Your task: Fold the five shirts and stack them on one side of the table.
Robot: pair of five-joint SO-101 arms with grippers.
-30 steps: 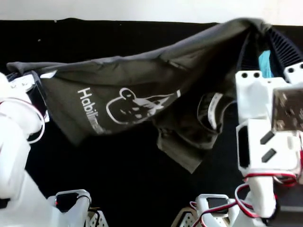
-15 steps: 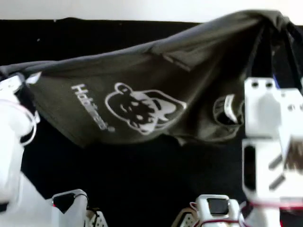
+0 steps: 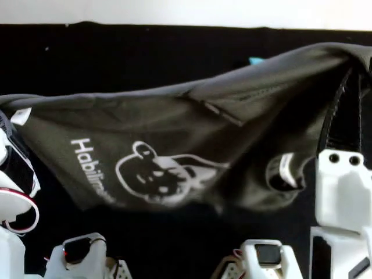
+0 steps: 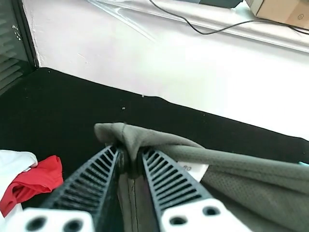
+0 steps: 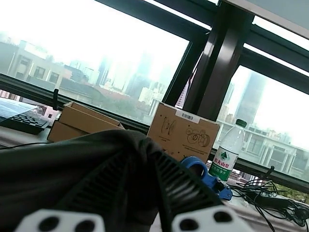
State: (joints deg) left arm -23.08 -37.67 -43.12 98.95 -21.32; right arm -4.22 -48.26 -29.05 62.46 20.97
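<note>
My left arm [image 3: 13, 192], at the left end of the grey shirt [image 3: 174, 128]: white shell, black insert, red-and-white cable loop [image 3: 22, 224]. My right arm [image 3: 343, 197], under the shirt's right end: white boxy housing, two dark round holes near its top. Below the shirt: left base [image 3: 81, 256] and right base [image 3: 264, 256], white with dark motor faces, with red and white wires beside the right one. Left gripper [image 4: 130, 153] and right gripper [image 5: 145, 157]: black ribbed fingers [image 4: 166, 181], white mounts, dark round holes.

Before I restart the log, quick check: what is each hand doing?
Left hand: closed on the grey shirt.
Right hand: closed on the same grey shirt.
</note>
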